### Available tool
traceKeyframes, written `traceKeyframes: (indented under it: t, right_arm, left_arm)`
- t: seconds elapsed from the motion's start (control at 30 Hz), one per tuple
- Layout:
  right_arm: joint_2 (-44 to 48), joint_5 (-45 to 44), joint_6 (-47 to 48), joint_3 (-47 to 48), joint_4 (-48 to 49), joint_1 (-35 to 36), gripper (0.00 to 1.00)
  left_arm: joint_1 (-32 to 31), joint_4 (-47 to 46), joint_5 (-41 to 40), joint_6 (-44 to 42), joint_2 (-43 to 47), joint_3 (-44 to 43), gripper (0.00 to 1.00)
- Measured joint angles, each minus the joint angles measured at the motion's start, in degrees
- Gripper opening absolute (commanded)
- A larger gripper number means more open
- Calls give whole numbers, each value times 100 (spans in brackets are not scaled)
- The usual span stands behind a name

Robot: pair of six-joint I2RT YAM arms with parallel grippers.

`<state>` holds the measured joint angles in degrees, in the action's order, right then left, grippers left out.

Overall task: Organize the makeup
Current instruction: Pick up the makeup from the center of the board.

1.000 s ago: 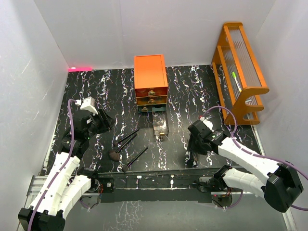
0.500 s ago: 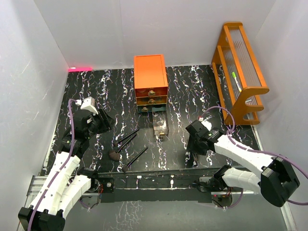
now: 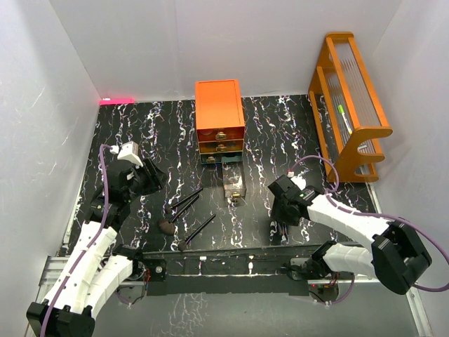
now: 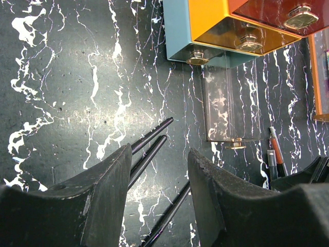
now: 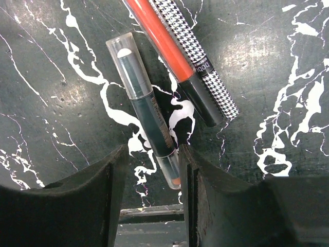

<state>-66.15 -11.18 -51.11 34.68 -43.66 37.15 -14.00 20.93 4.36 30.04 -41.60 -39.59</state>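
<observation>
Three sticks lie by the right tool: the dark teal clear-capped plastic stick has its near end between the wide-spread fingers, slim orange pencil and patterned stick just right. The tool has slid left to line up, so a pinch looks next. The left tool, also wide, hovers over the long black brushes.

Your top view is bright and evenly lit from overhead: the white walls are close to washed out, shadows on the table are faint, and a pink glow sits at the far left corner. In both wrist views the table is sharp with a soft sheen, while the left fingers and right fingers loom dark and blurred. Glare streaks the clear cap.
</observation>
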Motion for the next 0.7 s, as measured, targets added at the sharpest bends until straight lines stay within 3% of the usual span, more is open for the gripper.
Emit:
traceKeyframes:
  t: [0.3,0.7]
  right_arm:
    - [-175,42,122,-74,219,-4,38]
    - [-328,105,437,-72,507,-4,21]
  left_arm:
    - [0,2,0,2,0,0,47]
    - [0,2,-2,2,0,0,47]
